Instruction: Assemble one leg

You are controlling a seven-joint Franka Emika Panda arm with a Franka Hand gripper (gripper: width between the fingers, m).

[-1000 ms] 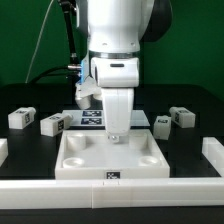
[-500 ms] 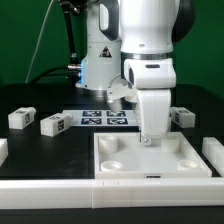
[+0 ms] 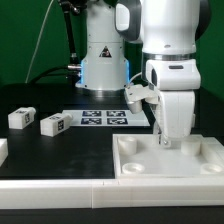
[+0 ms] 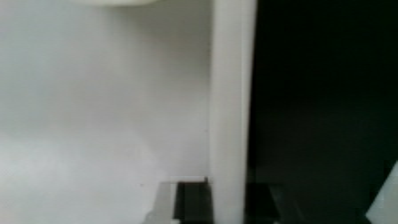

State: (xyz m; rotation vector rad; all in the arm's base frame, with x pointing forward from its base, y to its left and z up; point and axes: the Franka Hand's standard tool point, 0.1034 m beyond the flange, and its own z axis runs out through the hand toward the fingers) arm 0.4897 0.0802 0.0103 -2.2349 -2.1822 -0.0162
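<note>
My gripper [image 3: 165, 141] is shut on the back wall of the large white square tray-like piece [image 3: 180, 165], which lies at the exterior view's right near the front. In the wrist view the tray's thin white wall [image 4: 228, 100] runs between my two dark fingertips [image 4: 194, 205], and the gripper [image 4: 230, 205] closes on it. Two legs, small white blocks with black-and-white tags, lie on the black table at the exterior view's left: one [image 3: 21, 117] farther left, one [image 3: 52, 124] beside it. The other legs are hidden behind the arm.
The marker board [image 3: 105, 118] lies flat behind the tray, near the arm's base. A white rail [image 3: 60, 185] runs along the table's front edge, and a white block [image 3: 3, 150] stands at the left edge.
My gripper has dragged the tray-like piece from the middle of the table toward the exterior view's right. The two legs at the left have not moved.
</note>
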